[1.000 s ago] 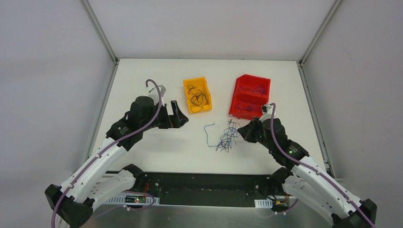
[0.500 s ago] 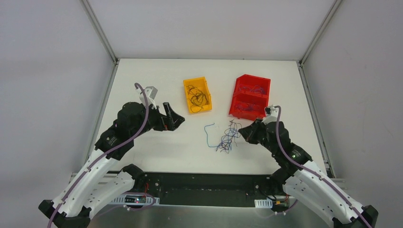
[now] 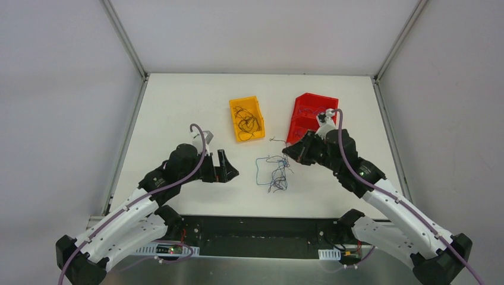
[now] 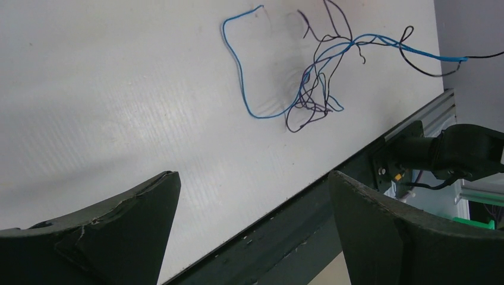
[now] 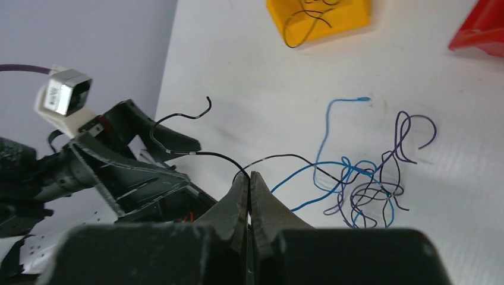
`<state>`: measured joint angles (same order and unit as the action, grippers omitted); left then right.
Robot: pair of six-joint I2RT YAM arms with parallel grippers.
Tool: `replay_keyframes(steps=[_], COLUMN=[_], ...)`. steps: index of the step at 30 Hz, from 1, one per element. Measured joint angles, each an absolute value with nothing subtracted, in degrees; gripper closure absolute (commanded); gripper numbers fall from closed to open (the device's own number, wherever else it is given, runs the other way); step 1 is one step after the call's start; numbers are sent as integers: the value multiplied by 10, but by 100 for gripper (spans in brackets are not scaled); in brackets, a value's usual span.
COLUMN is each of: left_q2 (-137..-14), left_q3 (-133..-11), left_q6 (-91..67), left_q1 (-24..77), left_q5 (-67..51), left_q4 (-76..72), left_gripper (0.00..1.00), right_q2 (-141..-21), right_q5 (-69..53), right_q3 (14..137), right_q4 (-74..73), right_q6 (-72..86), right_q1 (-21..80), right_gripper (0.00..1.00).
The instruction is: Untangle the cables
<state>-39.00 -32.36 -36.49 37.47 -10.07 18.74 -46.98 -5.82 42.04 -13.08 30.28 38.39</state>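
Note:
The cables [image 3: 274, 173] lie as a small tangle of thin blue, black and purple wires on the white table, between the two arms. My right gripper [image 3: 288, 152] hangs just above and behind the tangle, shut on one black cable [image 5: 279, 158] that is pinched at its fingertips [image 5: 249, 176]. That cable runs taut from the tangle [image 5: 368, 191], and its free end curls away to the left. My left gripper [image 3: 230, 166] is open and empty, a short way left of the tangle. In the left wrist view the tangle [image 4: 309, 89] lies well beyond the fingers [image 4: 142, 214].
A yellow bin [image 3: 233, 113] holding black wires stands behind the tangle. Beside it, at the back right, is a red bin [image 3: 300, 105] with blue wires. The table's front edge [image 4: 333, 178] runs close under the left gripper.
The right gripper has lifted back towards the red bin with the black cable, stretching the tangle. The left arm has swung nearer and towards the tangle, still open.

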Motion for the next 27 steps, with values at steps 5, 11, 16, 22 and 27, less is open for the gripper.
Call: replay_keyframes(steps=[5, 11, 16, 22, 27], left_q2=[-413, -443, -457, -496, -538], left_q3=[-326, -337, -336, -309, -266], left_q6=[-362, -349, -344, -323, -292], left_q1=[376, 380, 391, 414, 461], left_q5=[-105, -120, -129, -133, -128], left_q4=[153, 125, 71, -33, -121], left_gripper=[1, 1, 1, 4, 6], right_q2=[-494, -507, -546, -552, -552], right_q5=[-97, -119, -140, -140, -127], right_q3=[462, 464, 488, 492, 499], right_q4=[-121, -121, -119, -100, -89], right_q6=[319, 342, 370, 414, 444], right_q1=[392, 393, 393, 393, 393], right_gripper=[100, 100, 100, 100, 100])
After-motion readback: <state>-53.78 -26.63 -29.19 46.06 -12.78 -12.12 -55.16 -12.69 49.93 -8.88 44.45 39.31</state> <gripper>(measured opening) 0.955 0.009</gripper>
